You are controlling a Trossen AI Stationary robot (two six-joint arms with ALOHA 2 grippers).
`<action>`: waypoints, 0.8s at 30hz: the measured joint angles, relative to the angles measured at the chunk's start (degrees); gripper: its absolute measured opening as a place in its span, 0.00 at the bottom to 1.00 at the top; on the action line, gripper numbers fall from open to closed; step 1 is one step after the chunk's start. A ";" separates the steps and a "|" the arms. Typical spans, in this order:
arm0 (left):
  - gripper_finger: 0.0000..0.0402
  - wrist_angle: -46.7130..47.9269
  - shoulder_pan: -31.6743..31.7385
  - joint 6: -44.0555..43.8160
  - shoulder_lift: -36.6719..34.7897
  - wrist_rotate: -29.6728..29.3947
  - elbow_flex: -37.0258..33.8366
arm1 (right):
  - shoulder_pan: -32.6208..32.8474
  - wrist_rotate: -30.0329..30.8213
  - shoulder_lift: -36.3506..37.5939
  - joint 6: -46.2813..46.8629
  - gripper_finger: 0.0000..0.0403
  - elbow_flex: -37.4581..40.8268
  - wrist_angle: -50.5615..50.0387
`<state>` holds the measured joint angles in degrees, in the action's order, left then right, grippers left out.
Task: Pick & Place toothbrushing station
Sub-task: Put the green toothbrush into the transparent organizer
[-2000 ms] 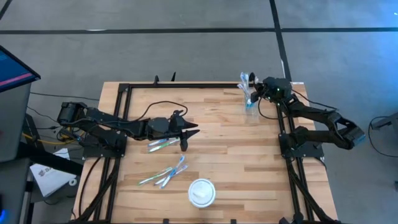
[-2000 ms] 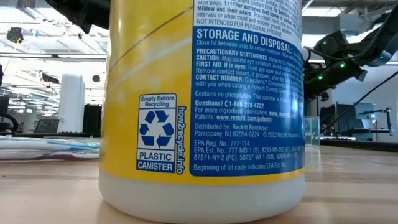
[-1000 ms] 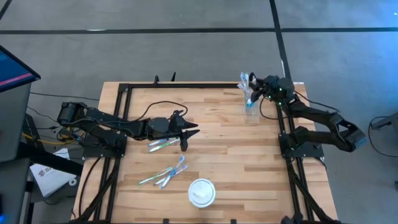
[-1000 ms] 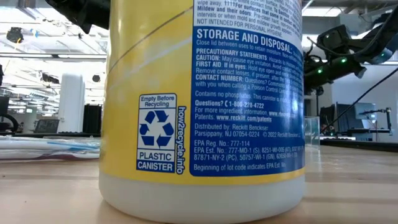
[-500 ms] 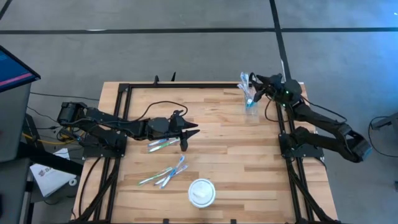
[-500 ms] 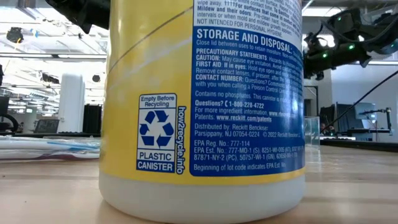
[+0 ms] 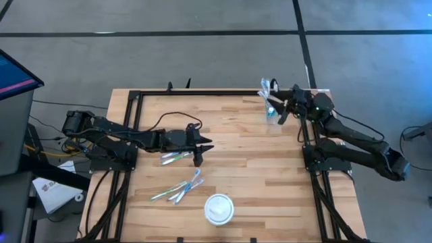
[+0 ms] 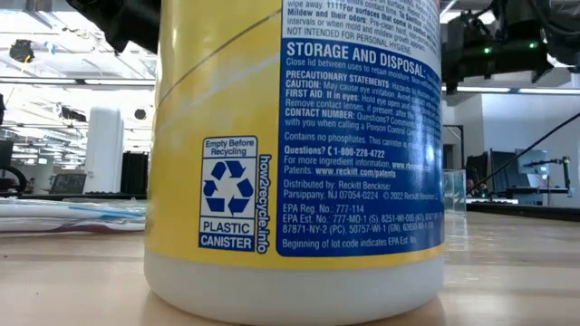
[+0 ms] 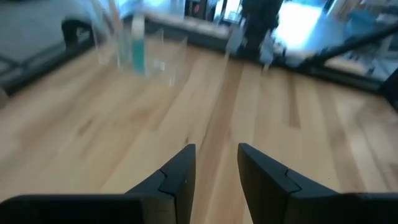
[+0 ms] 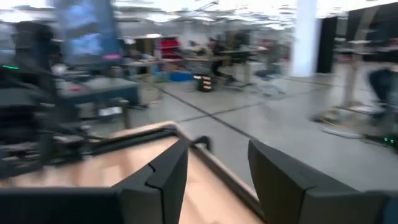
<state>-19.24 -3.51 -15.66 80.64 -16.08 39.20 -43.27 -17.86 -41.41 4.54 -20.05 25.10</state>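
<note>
A: We start at the right gripper, up around one o'clock on the table. Its fingers stand apart with nothing between them, just beside the clear tumbler, which has brushes standing in it.

B: And the left gripper?

A: Near the centre, pointing toward three o'clock, jaws parted a moderate way and empty. It hangs just past two toothbrushes lying flat on the wood. A second bunch of brushes sits down toward six o'clock, next to the round white disc.

B: What worries us?

A: That tumbler is light and top-heavy, we reckon. If the right gripper swings sideways at rim height, a finger could clip it and tip the lot over. On the left, slim brushes lying side by side are awkward; a pinch coming down off-centre could skid one away or take both.

B: Arm poses?

A: The right arm reaches in from three o'clock, stretched long and low, wrist turned toward the table's left edge. The left arm runs out from nine o'clock, elbow folded, forearm nearly level. At table height a big yellow canister blocks nearly everything.
</note>
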 joint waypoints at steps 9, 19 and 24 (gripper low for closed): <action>0.28 11.14 0.00 -4.27 0.00 0.73 0.00 | 10.62 -0.16 -1.73 0.00 0.35 -0.02 -1.62; 0.28 27.89 0.00 -10.26 -0.02 1.56 0.00 | 20.05 0.09 -5.80 -1.53 0.33 0.00 -1.36; 0.28 35.05 0.00 -13.37 -0.02 1.57 0.00 | 22.43 1.43 -7.22 -1.53 0.33 0.04 -1.24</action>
<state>15.81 -3.51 -29.03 80.62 -14.50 39.20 -20.84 -16.43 -48.63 3.01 -20.01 23.86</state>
